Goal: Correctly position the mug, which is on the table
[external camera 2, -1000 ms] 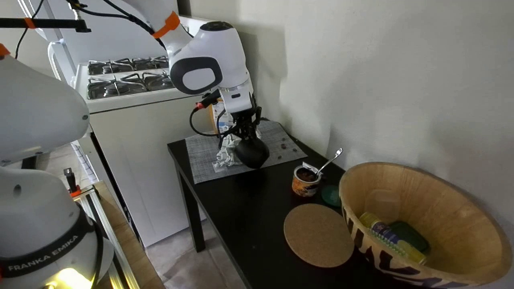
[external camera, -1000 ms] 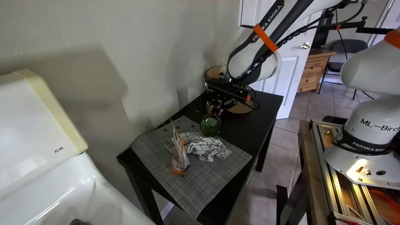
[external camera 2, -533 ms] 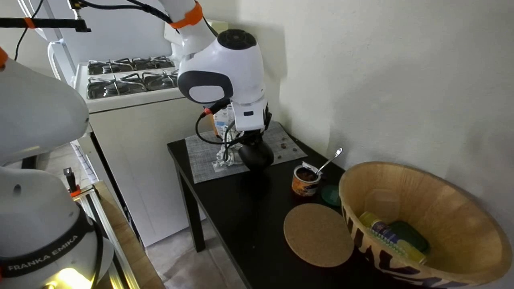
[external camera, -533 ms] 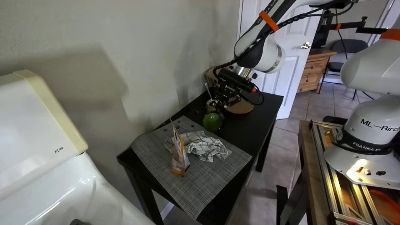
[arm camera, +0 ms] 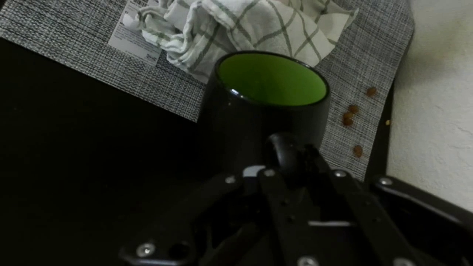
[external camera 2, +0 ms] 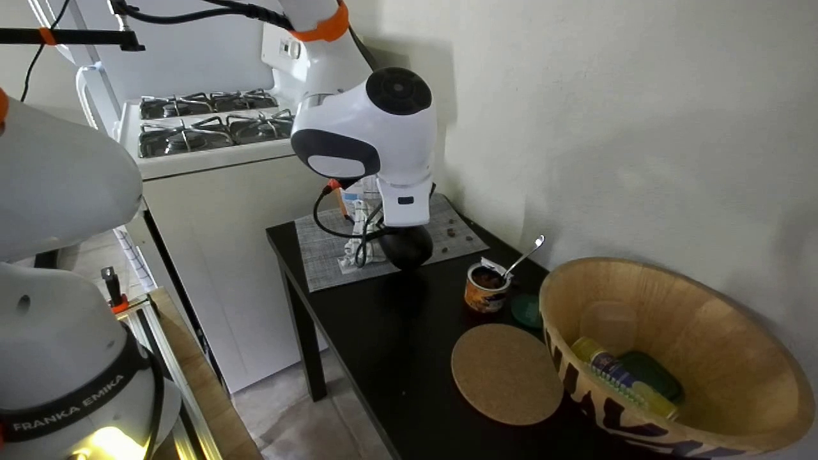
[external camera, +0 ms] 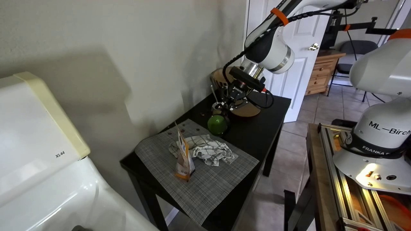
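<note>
The mug (arm camera: pixel 236 129) is dark outside and bright green inside. In the wrist view its mouth faces up and away from me. My gripper (arm camera: pixel 282 162) is shut on the mug's handle. In an exterior view the mug (external camera: pixel 217 124) is tilted, with its green inside showing, near the placemat's edge. It also shows as a dark round shape below the wrist in an exterior view (external camera 2: pixel 406 248). It looks low over the black table (external camera 2: pixel 409 345); I cannot tell whether it touches. The grey placemat (external camera: pixel 208 189) covers one end of the table.
A checked cloth (external camera: pixel 212 150) and an orange-and-white bag (external camera: pixel 184 160) lie beside the mug on the placemat. A can with a spoon (external camera 2: pixel 487 291), a cork disc (external camera 2: pixel 508 374) and the large wooden bowl (external camera 2: pixel 703 332) stand further along. The wall (external camera 2: pixel 607 160) borders one long side.
The wrist and forearm have swung and tipped, so the gripper now leans more. The mug has shifted slightly away from the cloth and changed its tilt, still held by the handle.
</note>
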